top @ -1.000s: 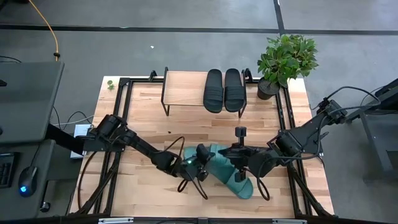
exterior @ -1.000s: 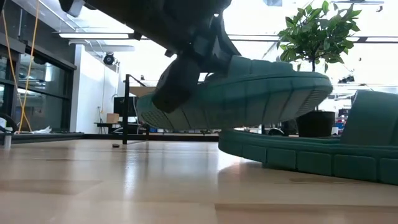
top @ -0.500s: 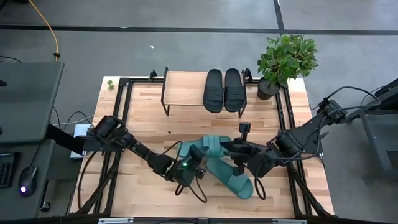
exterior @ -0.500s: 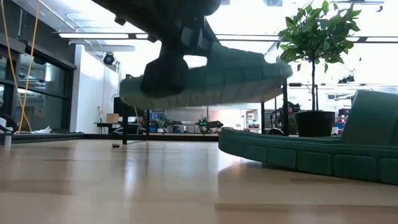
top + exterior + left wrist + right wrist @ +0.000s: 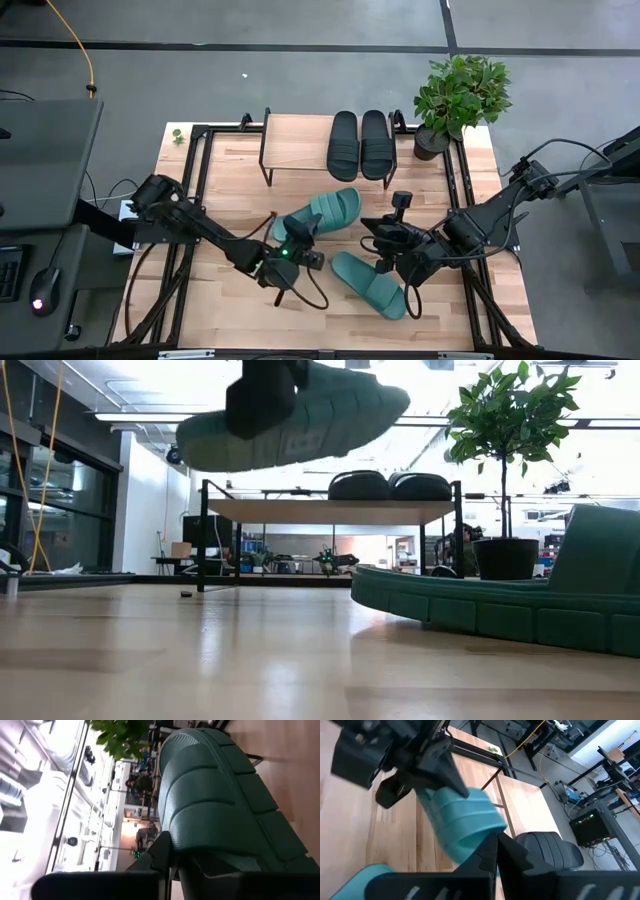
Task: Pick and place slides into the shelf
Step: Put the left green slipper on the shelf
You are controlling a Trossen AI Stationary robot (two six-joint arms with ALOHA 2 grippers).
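My left gripper (image 5: 294,240) is shut on a teal slide (image 5: 324,211), which hangs above the table and points toward the shelf's right end. In the low view this slide (image 5: 300,422) floats high, its ribbed sole showing. A second teal slide (image 5: 368,284) lies flat on the table near the right. Two black slides (image 5: 360,145) sit side by side on the shelf (image 5: 295,140) at the far edge. My right gripper (image 5: 372,240) is shut and holds nothing, hovering between the two teal slides. My left gripper pinches the teal slide's near-left end (image 5: 431,796) between its two fingers. The fingers come level from the table's near-left side and lie along the slide. The slide is lifted clear of the table, sole down and slightly tilted, reaching away from the fingers.
A potted plant (image 5: 458,95) stands at the far right corner beside the shelf. The shelf's left half (image 5: 290,135) is bare board. A black frame rail (image 5: 200,180) runs round the tabletop. Bare wood lies at the near left.
My left gripper has risen and tipped up toward level, carrying the teal slide off the other slide and toward the far edge. The slide has swung round and now points toward the shelf, well clear of the table. The second slide stays put.
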